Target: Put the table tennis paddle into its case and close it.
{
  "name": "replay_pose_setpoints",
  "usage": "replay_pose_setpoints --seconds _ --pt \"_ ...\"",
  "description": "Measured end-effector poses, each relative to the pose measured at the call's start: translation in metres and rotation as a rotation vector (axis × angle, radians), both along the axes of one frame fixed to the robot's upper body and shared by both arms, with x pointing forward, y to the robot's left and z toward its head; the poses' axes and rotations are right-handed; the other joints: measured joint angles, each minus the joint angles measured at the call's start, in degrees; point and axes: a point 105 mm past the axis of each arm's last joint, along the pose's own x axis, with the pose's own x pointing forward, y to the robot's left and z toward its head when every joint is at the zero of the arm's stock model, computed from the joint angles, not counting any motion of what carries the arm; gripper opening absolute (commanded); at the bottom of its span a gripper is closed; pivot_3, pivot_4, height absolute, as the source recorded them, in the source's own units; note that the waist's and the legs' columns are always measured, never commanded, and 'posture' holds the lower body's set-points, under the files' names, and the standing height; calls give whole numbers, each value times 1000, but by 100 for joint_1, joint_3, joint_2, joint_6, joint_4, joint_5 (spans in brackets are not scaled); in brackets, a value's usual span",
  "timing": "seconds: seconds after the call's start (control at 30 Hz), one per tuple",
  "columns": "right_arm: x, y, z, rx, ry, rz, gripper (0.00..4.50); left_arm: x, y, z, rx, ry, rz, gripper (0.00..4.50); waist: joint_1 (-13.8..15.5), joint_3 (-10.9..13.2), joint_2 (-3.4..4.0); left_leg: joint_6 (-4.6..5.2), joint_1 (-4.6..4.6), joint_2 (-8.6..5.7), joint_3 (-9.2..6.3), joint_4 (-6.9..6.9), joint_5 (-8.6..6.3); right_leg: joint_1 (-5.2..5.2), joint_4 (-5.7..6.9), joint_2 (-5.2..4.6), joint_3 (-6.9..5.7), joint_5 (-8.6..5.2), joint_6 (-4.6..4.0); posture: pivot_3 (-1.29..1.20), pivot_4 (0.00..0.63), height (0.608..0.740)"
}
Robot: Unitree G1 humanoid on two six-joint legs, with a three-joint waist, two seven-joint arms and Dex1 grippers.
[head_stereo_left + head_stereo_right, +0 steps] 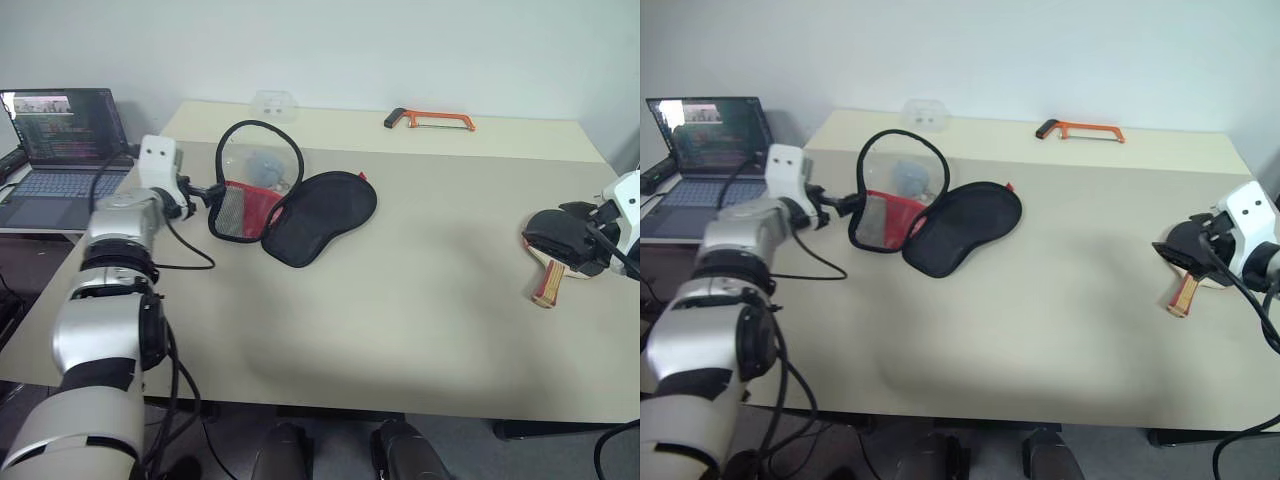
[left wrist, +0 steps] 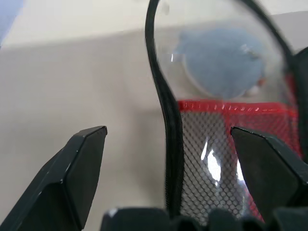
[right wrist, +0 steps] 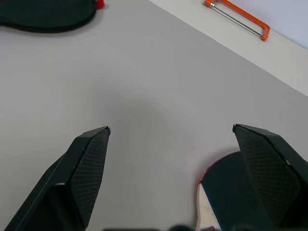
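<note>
Step in hand, as I read it: two grasps being set up, left on the case rim, right on the paddle.

The case [image 1: 290, 205] lies open at about 11 o'clock on the table [image 1: 420, 300], one half standing with its rim up, the black half flat beside it. The left gripper [image 1: 212, 192] is wide open and holds nothing; in the left wrist view the standing rim runs between its fingers [image 2: 79, 168], untouched. Best to close on the rim itself, not the mesh pocket [image 2: 211, 149], so the mouth stays open.

The table tennis paddle [image 1: 548, 275] lies at 3 o'clock near the table edge, handle toward the robot. The right gripper [image 1: 1185, 250] hovers over its blade, wide open and empty. It should take the handle, leaving the blade free to enter the case.

Both arms reach forward, grippers tilted slightly down.
</note>
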Motion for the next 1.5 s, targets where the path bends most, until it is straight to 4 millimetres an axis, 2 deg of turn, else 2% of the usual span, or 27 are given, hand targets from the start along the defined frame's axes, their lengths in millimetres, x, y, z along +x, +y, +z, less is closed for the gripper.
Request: replay_pose_setpoints --seconds 0.17,0.6,0.7,0.97,1.03,1.07,1.23,1.3,1.37,1.5 --pt "-1 -1 -4 7 15 -13 4484 3 -16 -27 -12 62 29 4500 -10 0 -1 -19 -2 1 1 0 11 -3 0 2 2 0 0 0 150 740" --pt "-3 -1 -4 -5 17 -15 4484 3 -15 -32 -32 59 61 4500 -10 0 0 -21 -1 0 2 0 12 -4 3 5 3 0 0 0 150 740" --pt "-3 -1 -4 -6 16 -17 4500 1 -14 -37 -42 69 66 3903 -10 0 0 -21 -1 0 1 0 12 -4 3 5 3 0 0 0 150 740" --pt "-2 -2 -3 -9 8 -29 4500 -4 -5 -45 -46 88 80 1068 -8 0 0 -21 -1 0 1 0 12 -4 3 5 2 0 0 0 150 740" --pt "-2 -2 -3 -9 8 -30 4500 -6 -3 -45 -49 91 78 236 -5 0 0 -21 -1 -1 2 0 12 -4 3 5 2 0 0 0 150 740" --pt "-2 -2 -4 -9 8 -31 4500 -6 -3 -45 -50 91 78 19 -4 0 0 -21 -1 -1 2 0 12 -4 3 5 2 0 0 0 150 740" --pt "-2 -3 -3 -9 5 -31 4500 -5 -5 -39 -178 85 87 19 -5 0 -1 -21 -1 0 1 0 12 -4 3 5 1 0 1 0 150 740" --pt "-2 -3 -3 -8 4 -31 4500 -3 -11 -33 -211 77 65 19 -4 0 -1 -21 -2 0 0 0 12 -4 3 5 0 0 1 0 150 740" --pt "-2 -3 -3 -8 4 -33 4500 1 -25 -19 -225 46 21 19 -2 0 -1 -22 -4 0 -1 2 12 -4 5 4 0 0 1 0 150 740" --pt "-2 -3 -4 -8 7 -35 4500 -2 -69 11 -278 -36 -122 19 6 0 0 -23 -4 1 -5 2 13 -2 4 1 3 -1 2 0 150 740"
